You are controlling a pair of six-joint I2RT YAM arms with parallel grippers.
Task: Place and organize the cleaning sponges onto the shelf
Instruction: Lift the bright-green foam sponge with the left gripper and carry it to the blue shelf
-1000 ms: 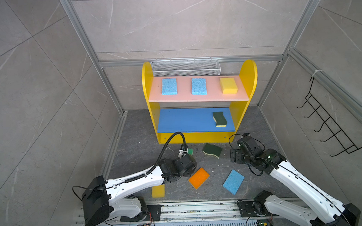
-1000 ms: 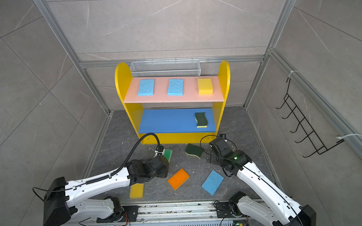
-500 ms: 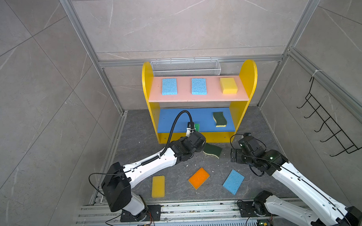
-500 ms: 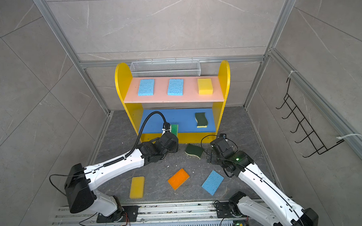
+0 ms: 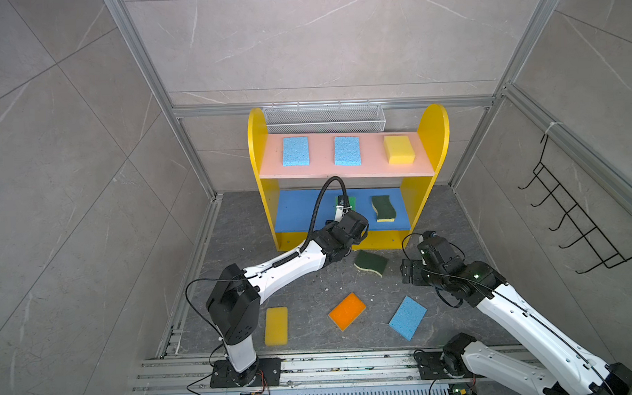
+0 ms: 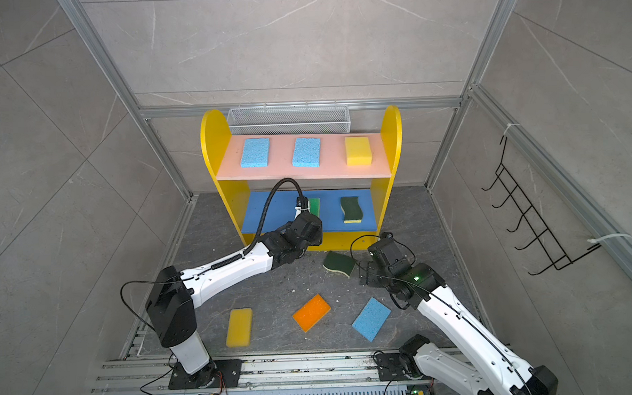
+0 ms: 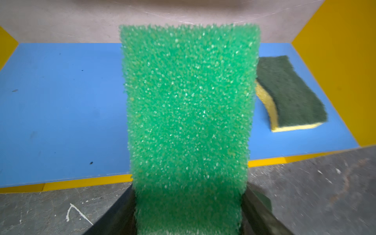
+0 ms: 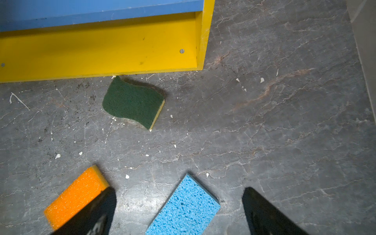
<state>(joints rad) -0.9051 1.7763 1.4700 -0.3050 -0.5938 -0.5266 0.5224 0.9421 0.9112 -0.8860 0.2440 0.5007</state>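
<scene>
Pincers differ here. The left pincer [image 5: 344, 209] grips the near end of the green sponge [image 7: 187, 114], jaws partly apart around its width, and holds it out over the blue middle board [image 5: 300, 213] of the shelf [image 5: 439, 136]. Whether the sponge touches the board I cannot tell. Near it on that board lies the shelved wavy sponge [image 5: 383, 207], dark-green face up, yellow underneath.

The right pincer [image 8: 179, 191] stands wide open and empty above the counter [image 8: 284, 122], near the loose wavy sponge [image 5: 370, 262], which lies on the counter just in front of the shelf's yellow base.

On the pink upper board [image 5: 371, 167] three sponges sit in a row, apart from each other: a light blue sponge [image 5: 295, 151], a second light blue sponge [image 5: 347, 151] and a yellow sponge [image 5: 399, 149].

Farther out on the counter, well apart, lie a loose yellow sponge [image 5: 276, 326], an orange sponge [image 5: 347, 311] and a loose light blue sponge [image 5: 407, 317].
</scene>
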